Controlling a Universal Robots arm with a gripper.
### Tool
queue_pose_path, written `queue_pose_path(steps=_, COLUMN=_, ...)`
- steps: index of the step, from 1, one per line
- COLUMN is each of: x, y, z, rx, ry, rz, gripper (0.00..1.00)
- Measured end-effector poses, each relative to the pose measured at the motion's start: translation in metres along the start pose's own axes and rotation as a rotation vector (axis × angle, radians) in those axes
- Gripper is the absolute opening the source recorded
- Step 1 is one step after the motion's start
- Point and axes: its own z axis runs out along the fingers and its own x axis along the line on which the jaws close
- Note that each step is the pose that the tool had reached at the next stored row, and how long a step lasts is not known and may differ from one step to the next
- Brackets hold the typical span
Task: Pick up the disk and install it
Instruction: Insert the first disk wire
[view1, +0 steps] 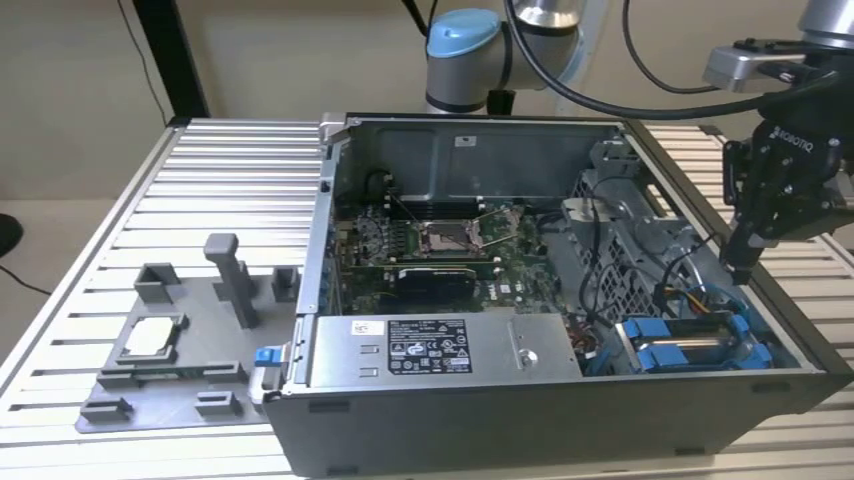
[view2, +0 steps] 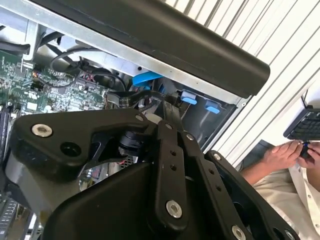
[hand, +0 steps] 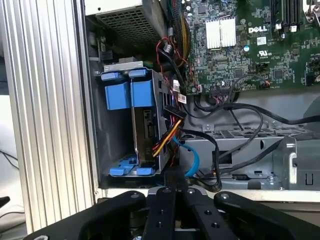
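Ribbed aluminium table (view1: 200, 180) carried an open grey PC case (view1: 561, 400) w/ motherboard (view1: 441, 240) exposed; grey fixture plate (view1: 167, 385) sat on the exterior view's left, small silver chip (view1: 150, 335) resting in it; large grey box w/ label (view1: 427, 345) ran along the case's near side. Disk (view1: 681, 350) sat in its blue frame inside the drive cage at the case's near corner on the exterior view's right; first wrist view showed it (hand: 145, 125) seated in the bay, cables (hand: 167, 135) just beside. Gripper (view1: 743, 262) hung above the case's edge, near the cage, apart from the disk, holding nothing; fingers looked together, tip narrow. A person's hands (view2: 285, 155) were beyond the table in the second wrist view.
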Motion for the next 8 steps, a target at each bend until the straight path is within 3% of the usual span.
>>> queue_pose_path(steps=1, x=0.0, y=0.0, z=0.0, rx=0.0, ry=0.0005, rz=0.0, gripper=1.0)
queue_pose_path(steps=4, x=-0.0003, y=0.0, z=0.0009, rx=0.0006, ry=0.0071, rz=0.0, gripper=1.0)
queue_pose_path(steps=8, x=-0.0012, y=0.0001, z=0.0037, rx=0.0026, ry=0.0267, rz=-0.001, gripper=1.0)
